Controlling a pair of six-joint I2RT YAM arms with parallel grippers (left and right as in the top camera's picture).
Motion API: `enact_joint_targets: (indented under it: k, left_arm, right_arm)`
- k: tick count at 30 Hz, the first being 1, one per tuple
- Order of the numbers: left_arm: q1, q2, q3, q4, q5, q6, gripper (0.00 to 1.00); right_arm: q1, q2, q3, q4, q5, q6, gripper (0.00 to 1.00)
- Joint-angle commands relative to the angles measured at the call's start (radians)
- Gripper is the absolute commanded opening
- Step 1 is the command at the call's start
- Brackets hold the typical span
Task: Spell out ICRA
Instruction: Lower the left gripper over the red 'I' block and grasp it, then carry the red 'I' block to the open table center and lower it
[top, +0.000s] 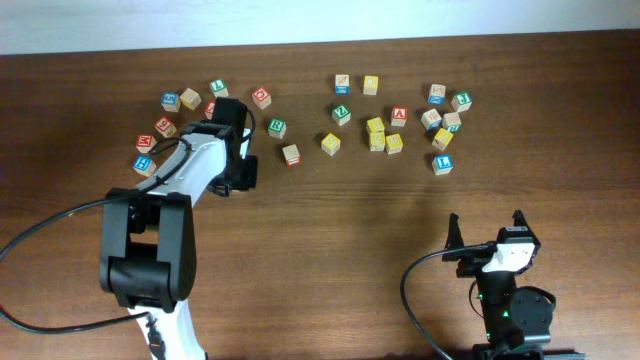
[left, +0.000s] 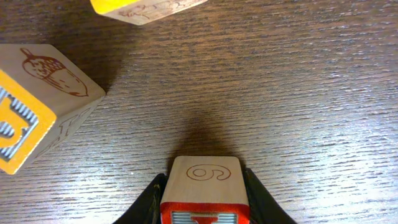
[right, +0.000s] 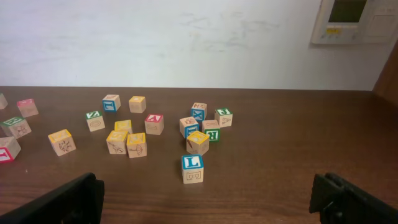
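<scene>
My left gripper (left: 204, 186) is shut on a red-framed wooden block (left: 205, 174) with a "6" outlined on its top face, resting on or just above the table. In the overhead view this gripper (top: 222, 108) is among the left cluster of letter blocks, with the red block (top: 211, 108) at its tip. A red A block (top: 399, 114) lies in the right cluster and also shows in the right wrist view (right: 153, 122). My right gripper (top: 490, 235) is open and empty near the front right, its fingers spread wide in its wrist view (right: 205, 199).
A yellow-faced block with an acorn drawing (left: 37, 106) sits close on the left of the held block, and another yellow block (left: 146, 7) lies just beyond. A blue L block (right: 192, 168) stands nearest the right gripper. Several more blocks are scattered across the far table.
</scene>
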Motion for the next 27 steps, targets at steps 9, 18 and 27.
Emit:
enact_joint_targets:
  k: [9,18,27]
  left_arm:
    - [0.003,0.024,0.019,-0.079,0.1,-0.003,0.23]
    - [-0.025,0.024,0.203,-0.314,0.406,-0.007,0.15]
    - [-0.264,0.024,0.203,-0.489,0.489,-0.127,0.23]
  right_arm:
    - [-0.006,-0.006,-0.008,-0.003,0.009,0.011,0.98]
    - [-0.006,-0.007,-0.008,-0.003,0.009,0.011,0.98]
    - [-0.006,-0.006,-0.008,-0.003,0.009,0.011,0.98]
